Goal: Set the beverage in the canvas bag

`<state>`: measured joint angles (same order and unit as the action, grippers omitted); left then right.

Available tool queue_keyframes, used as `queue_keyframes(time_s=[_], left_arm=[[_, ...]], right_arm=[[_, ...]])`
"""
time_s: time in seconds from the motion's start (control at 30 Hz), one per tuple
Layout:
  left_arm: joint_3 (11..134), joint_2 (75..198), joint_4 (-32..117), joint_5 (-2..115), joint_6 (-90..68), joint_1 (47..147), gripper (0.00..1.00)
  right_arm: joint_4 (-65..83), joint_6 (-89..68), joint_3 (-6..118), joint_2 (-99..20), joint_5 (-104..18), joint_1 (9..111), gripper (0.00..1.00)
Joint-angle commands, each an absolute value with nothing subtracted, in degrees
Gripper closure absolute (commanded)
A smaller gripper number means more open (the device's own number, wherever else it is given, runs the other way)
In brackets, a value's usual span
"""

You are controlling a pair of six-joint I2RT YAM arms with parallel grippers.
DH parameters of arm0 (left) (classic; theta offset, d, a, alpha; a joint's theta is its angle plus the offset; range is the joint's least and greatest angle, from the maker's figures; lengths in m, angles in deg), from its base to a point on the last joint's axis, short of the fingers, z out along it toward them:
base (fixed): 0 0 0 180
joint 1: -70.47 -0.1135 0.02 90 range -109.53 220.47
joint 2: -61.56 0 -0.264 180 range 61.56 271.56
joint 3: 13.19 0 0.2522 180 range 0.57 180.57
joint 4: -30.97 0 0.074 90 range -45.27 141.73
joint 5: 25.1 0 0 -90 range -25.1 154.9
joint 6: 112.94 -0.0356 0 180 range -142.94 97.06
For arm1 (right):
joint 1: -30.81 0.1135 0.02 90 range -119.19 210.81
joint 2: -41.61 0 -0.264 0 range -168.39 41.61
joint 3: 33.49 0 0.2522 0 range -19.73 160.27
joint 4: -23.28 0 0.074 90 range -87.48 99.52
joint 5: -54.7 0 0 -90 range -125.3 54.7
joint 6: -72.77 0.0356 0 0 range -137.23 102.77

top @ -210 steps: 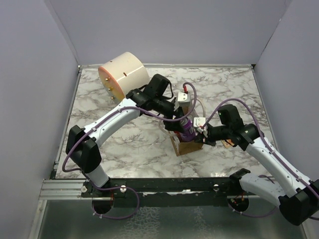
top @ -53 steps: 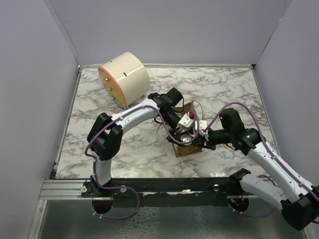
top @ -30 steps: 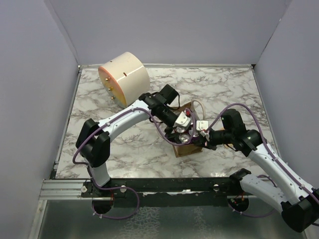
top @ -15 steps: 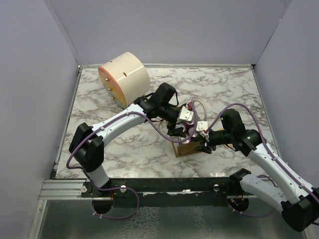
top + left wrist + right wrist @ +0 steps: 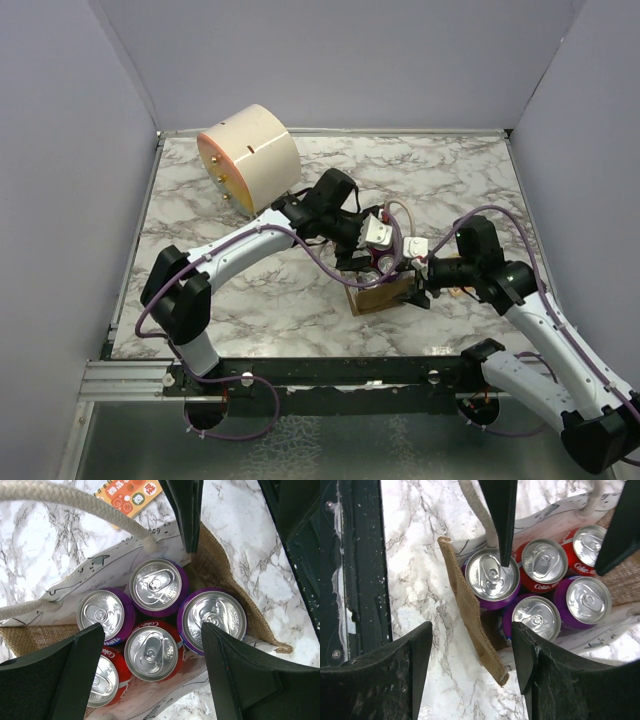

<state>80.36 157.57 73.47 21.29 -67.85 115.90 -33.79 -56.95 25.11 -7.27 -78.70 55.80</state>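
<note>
The canvas bag stands open near the table's front, tan outside with a pale lining. Several upright beverage cans fill it, among them a purple can and a red can. My left gripper hangs open straight over the cans and holds nothing; from above it is over the bag's mouth. At the bag's right end my right gripper is open, and the bag's brown side wall lies loose between its jaws. In the top view the right gripper is beside the bag.
A large cream cylinder lies at the back left. An orange printed card lies on the marble to the right of the bag. Whitish rope handles arch over the bag's rim. The black front rail runs close to the right gripper.
My right gripper has opened and let go of the bag's side wall, drawing back a little to the right. The left gripper stays open over the bag, slightly shifted.
</note>
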Motion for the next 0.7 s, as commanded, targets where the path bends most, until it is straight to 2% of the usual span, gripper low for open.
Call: queue_keyframes(time_s=[0.0, 0.67], left_arm=[[79.84, 158.41, 73.98, 24.69, -69.46, 116.96, 0.2], [78.66, 160.79, 75.13, 30.9, -73.34, 120.64, 0.19]], right_arm=[[-34.05, -57.08, 26.01, -3.92, -81.65, 53.4, 0.36], [-31.03, -55.55, 23.17, 0.87, -81.98, 48.05, 0.36]])
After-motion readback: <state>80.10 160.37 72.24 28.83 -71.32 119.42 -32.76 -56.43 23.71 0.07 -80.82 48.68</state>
